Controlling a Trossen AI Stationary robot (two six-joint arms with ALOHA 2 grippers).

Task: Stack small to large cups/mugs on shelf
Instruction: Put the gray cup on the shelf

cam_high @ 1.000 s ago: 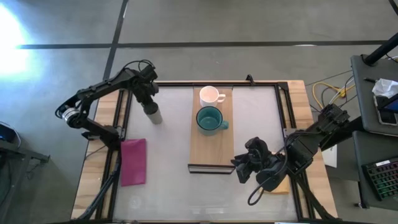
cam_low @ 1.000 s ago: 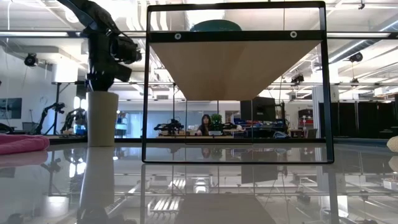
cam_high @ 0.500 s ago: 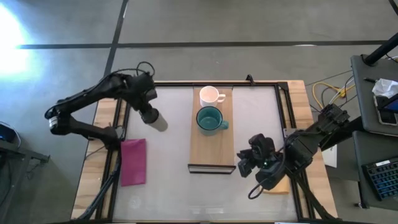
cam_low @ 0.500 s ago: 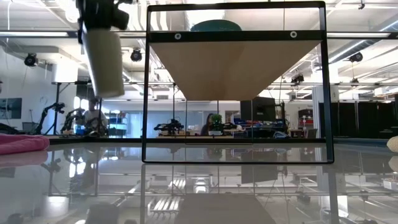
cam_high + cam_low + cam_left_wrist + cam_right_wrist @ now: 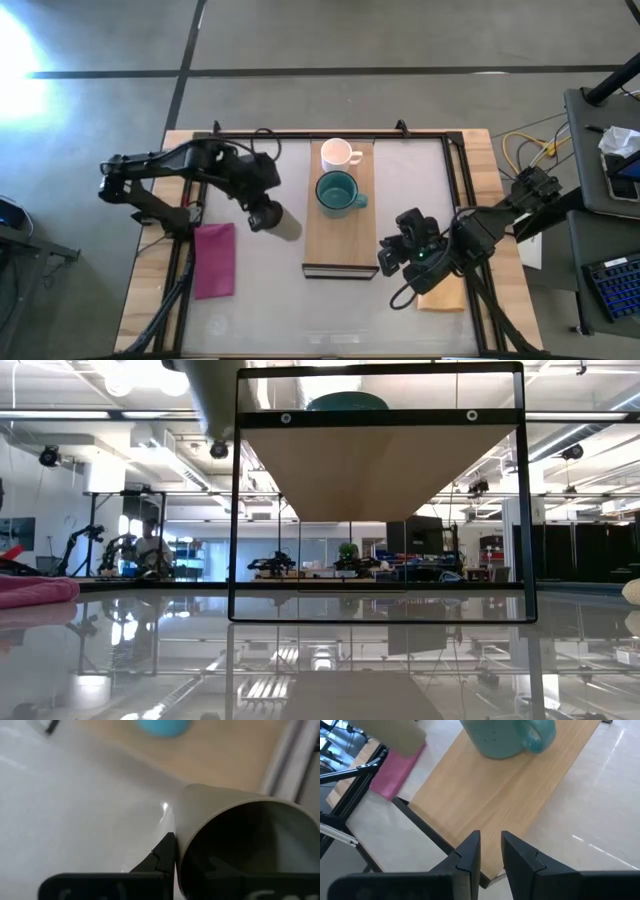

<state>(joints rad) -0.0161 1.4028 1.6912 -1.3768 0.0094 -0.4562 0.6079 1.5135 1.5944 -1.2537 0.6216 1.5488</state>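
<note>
High view: olive-brown cup [image 5: 283,224] clamped in left gripper's [image 5: 262,215] jaws, beside shelf [image 5: 340,235]

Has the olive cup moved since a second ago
Yes. The olive cup, held in the left tool, has left the table's left side and been lifted toward the shelf, now close beside its left edge.

A small white handled mug [image 5: 339,153] and a wider teal-green handled mug [image 5: 338,192] are showing against a long light-wood plank [image 5: 340,238] with a dark edge at one short end. An olive-brown handleless cylindrical cup [image 5: 281,222] is appearing beside a flat pink cloth [image 5: 214,260]. An orange-yellow cloth [image 5: 445,295] is peeking out under a black arm. The tabletop [image 5: 260,300] is looking pale grey, framed in black.
</note>
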